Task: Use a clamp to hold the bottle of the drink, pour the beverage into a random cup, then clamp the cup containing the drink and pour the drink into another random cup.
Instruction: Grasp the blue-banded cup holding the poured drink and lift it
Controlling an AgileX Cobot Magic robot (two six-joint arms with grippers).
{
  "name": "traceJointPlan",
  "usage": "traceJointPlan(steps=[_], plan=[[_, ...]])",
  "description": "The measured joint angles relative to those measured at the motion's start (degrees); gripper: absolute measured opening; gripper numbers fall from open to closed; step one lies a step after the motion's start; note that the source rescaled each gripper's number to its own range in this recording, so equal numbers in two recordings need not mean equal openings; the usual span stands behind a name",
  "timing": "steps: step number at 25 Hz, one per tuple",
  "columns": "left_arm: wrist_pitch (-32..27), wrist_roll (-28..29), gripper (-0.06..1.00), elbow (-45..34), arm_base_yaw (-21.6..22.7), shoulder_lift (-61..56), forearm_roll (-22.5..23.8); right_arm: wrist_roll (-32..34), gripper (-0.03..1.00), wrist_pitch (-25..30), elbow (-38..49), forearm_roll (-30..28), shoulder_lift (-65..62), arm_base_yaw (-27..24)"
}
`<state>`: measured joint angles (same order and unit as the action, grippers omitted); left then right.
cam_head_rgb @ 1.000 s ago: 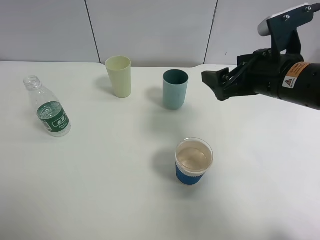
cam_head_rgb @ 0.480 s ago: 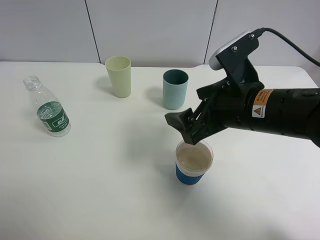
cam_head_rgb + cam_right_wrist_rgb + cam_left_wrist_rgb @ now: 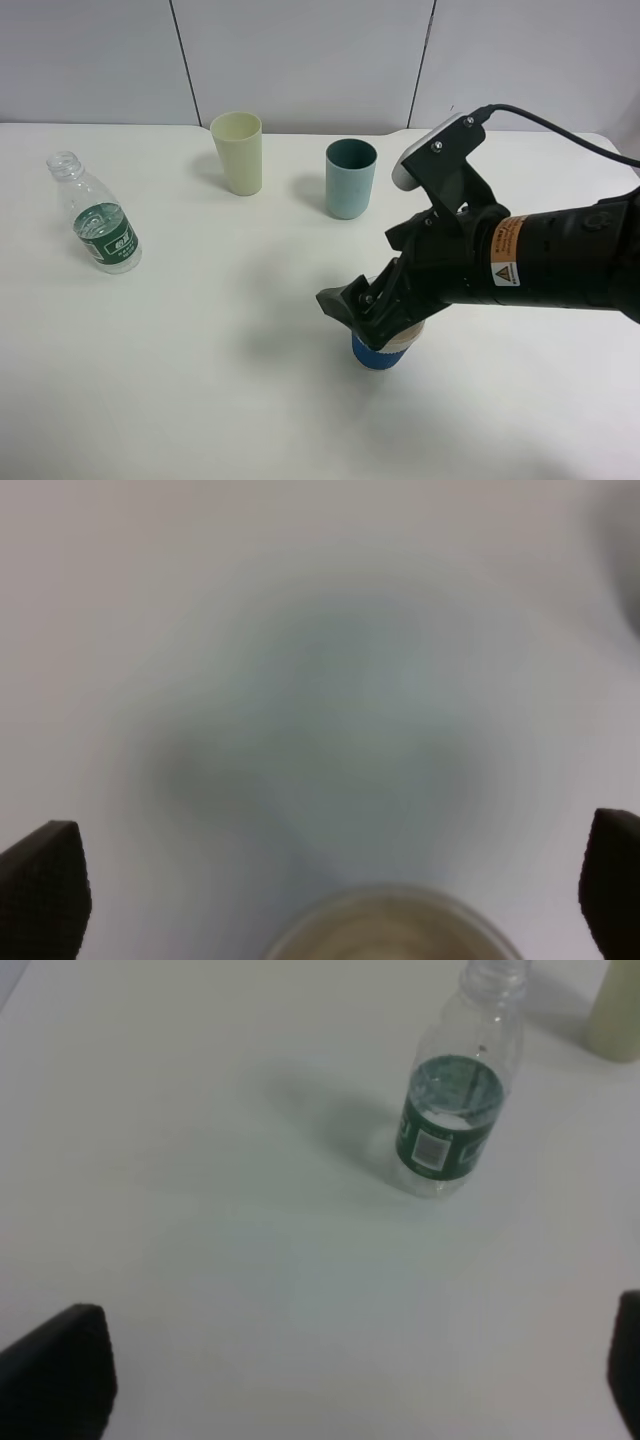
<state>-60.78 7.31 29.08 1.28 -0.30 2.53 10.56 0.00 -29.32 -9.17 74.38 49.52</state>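
Note:
A clear cup with a blue band (image 3: 376, 354), holding a pale brownish drink, stands front centre on the white table (image 3: 200, 390). My right gripper (image 3: 364, 314) is open and low over it, its fingers not yet around the rim. In the right wrist view the cup's rim (image 3: 390, 927) appears between the two dark fingertips (image 3: 40, 888). The plastic bottle (image 3: 100, 215) with a green label stands uncapped at the left, nearly empty. It also shows in the left wrist view (image 3: 450, 1125). My left gripper (image 3: 340, 1375) is open and empty, well away from the bottle.
A pale yellow-green cup (image 3: 238, 152) and a teal cup (image 3: 351, 178) stand upright at the back middle. The yellow-green cup's edge shows in the left wrist view (image 3: 615, 1015). A grey wall runs behind the table.
My right arm has swung from the back right down and forward to the blue-banded cup, and its open fingers are now above the cup, not yet around the rim. The bottle and the other cups have not moved.

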Motion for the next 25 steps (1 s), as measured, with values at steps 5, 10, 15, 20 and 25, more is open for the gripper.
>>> traceJointPlan(steps=[5, 10, 15, 20, 25], plan=[[0.00, 0.00, 1.00, 0.00, 0.00, 0.00, 0.00, 0.67, 1.00, 1.49, 0.00, 0.00, 0.00, 0.00], [0.00, 0.00, 1.00, 0.00, 0.00, 0.00, 0.00, 1.27, 1.00, 4.58, 0.00, -1.02, 0.00, 0.00], [0.00, 0.00, 1.00, 0.00, 0.00, 0.00, 0.00, 1.33, 1.00, 6.78, 0.00, -1.47, 0.00, 0.00], [0.00, 0.00, 1.00, 0.00, 0.00, 0.00, 0.00, 1.99, 1.00, 9.01, 0.00, -1.47, 0.00, 0.00], [0.00, 0.00, 1.00, 0.00, 0.00, 0.00, 0.00, 3.55, 1.00, 11.72, 0.00, -1.47, 0.00, 0.00]])
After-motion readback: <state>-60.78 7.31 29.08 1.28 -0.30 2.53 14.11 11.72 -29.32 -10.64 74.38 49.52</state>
